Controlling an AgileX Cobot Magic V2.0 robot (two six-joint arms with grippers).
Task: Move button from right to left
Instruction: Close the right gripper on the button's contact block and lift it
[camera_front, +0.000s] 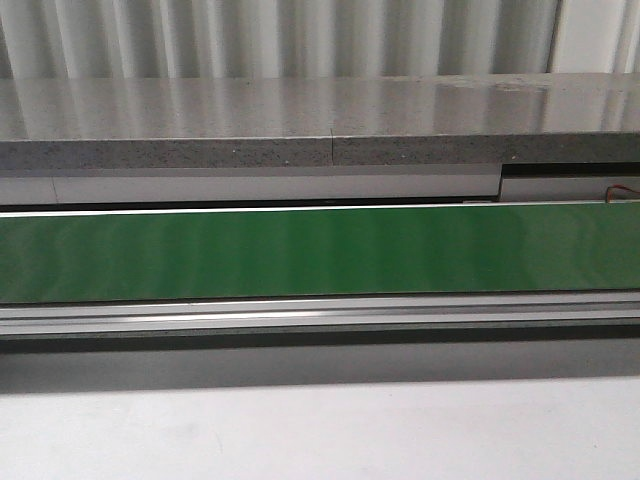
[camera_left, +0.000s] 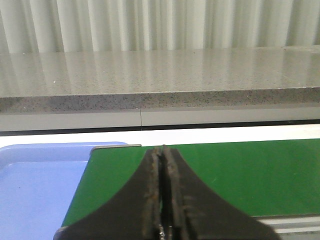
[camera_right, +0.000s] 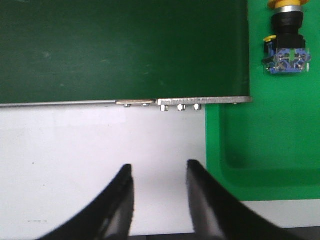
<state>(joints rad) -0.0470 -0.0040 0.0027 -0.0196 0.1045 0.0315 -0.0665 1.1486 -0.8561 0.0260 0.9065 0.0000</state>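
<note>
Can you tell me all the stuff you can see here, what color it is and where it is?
button: one, yellow-orange cap, black collar, blue-grey body with green dots, lying in the green tray
green tray: one, bright green, beside the end of the conveyor belt
conveyor belt: one, dark green, running across the front view
blue tray: one, light blue, at the belt's other end
stone counter: one, speckled grey, behind the belt
white table: one, white, in front of the belt
left gripper: one, black, shut with nothing in it, over the belt near the blue tray
right gripper: one, black, open, over the white table near the green tray
</note>
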